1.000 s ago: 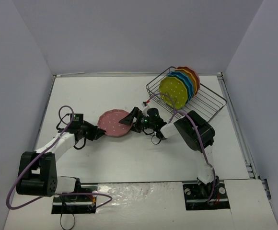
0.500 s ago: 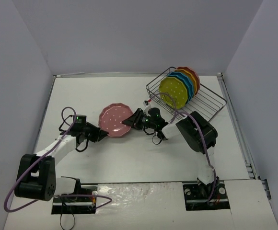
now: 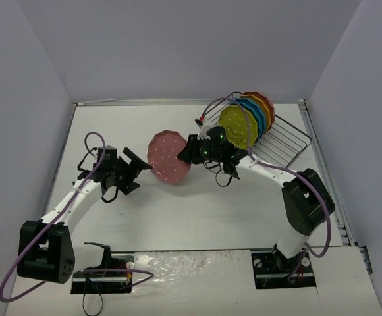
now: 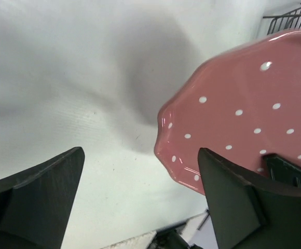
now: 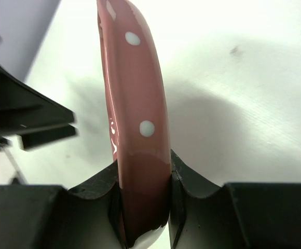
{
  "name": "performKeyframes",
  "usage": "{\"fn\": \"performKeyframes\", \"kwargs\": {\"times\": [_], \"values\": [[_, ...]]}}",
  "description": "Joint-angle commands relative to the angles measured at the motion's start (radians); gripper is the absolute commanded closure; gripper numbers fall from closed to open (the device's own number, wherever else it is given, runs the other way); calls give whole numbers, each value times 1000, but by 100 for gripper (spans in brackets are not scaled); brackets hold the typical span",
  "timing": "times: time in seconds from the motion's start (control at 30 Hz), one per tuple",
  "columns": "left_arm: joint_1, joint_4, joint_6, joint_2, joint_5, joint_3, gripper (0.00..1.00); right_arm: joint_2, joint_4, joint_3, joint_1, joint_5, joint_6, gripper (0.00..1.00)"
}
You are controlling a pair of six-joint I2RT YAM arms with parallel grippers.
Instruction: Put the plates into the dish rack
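Note:
A pink polka-dot plate [image 3: 168,157] hangs tilted on edge above the table, left of the dish rack [image 3: 288,141]. My right gripper [image 3: 190,150] is shut on its right rim; in the right wrist view the plate's edge [image 5: 135,104] is pinched between both fingers [image 5: 192,187]. My left gripper [image 3: 138,168] is open just left of the plate and apart from it. In the left wrist view the pink plate [image 4: 244,109] floats beyond the spread fingers [image 4: 41,197]. The rack holds several plates on edge, with a lime green plate [image 3: 237,126] in front.
The black wire rack [image 4: 296,13] stands at the back right of the white table [image 3: 197,210], near the right wall. The left gripper [image 5: 26,122] shows dark at the left of the right wrist view. Purple cables loop off both arms.
My left gripper let go of the pink plate and opened. My right gripper closed on the rim, lifted the plate higher and tipped it up, moving towards the rack.

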State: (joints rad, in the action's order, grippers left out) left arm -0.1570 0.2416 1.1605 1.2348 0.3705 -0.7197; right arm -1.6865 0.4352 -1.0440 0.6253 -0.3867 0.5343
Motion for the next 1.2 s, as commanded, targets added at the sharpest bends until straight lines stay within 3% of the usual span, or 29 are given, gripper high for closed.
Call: {"fn": "performKeyframes", "kwargs": {"times": [0.0, 0.2, 0.47, 0.67, 1.17], "values": [[2, 153, -217, -66, -130, -192, 7, 180, -168, -183, -32, 85, -320, 100], [4, 323, -517, -87, -343, -330, 3, 263, -333, -323, -135, 110, -631, 100], [7, 346, -827, -151, -566, -309, 3, 213, -414, -488, -354, 19, -943, 100], [8, 292, -871, -175, -567, -228, 3, 121, -424, -567, -443, -17, -1095, 100], [9, 248, -858, -156, -609, -199, 3, -9, -421, -519, -506, -71, -1143, 100]]}}
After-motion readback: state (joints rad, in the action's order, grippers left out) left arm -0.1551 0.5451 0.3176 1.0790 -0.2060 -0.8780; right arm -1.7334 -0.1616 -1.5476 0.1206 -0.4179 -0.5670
